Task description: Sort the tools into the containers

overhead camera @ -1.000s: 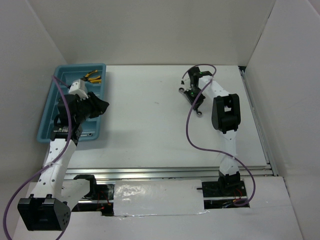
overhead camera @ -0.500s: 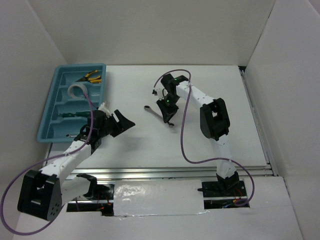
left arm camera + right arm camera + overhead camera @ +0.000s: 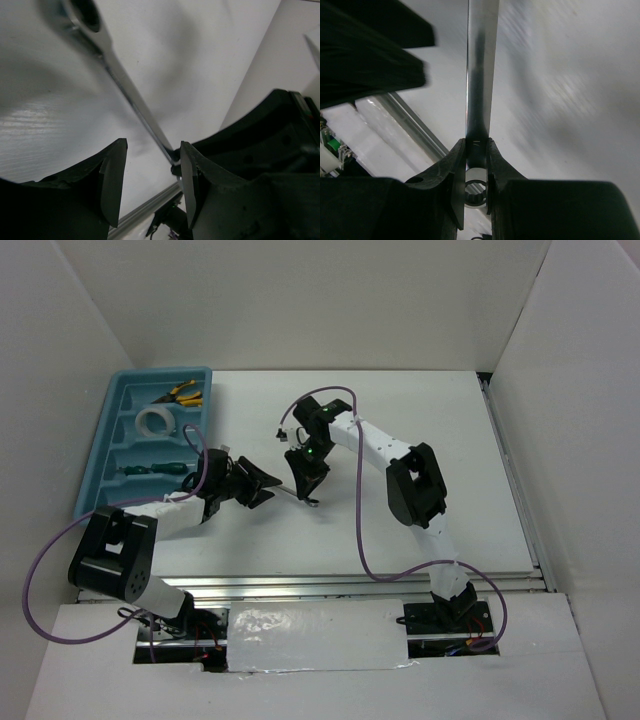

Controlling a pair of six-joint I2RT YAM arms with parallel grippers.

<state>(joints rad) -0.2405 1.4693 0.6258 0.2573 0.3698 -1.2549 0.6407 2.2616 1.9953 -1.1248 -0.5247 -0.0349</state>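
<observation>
Your right gripper (image 3: 476, 150) is clamping the wrench (image 3: 482, 70), its shaft lying just ahead of your left gripper's (image 3: 150, 167) spread jaws.

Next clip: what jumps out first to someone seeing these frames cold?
At centre, the right gripper is shut on a silver wrench, and the open left gripper faces it close by. At the far left, the blue tray holds pliers, a tape ring and a screwdriver.
</observation>
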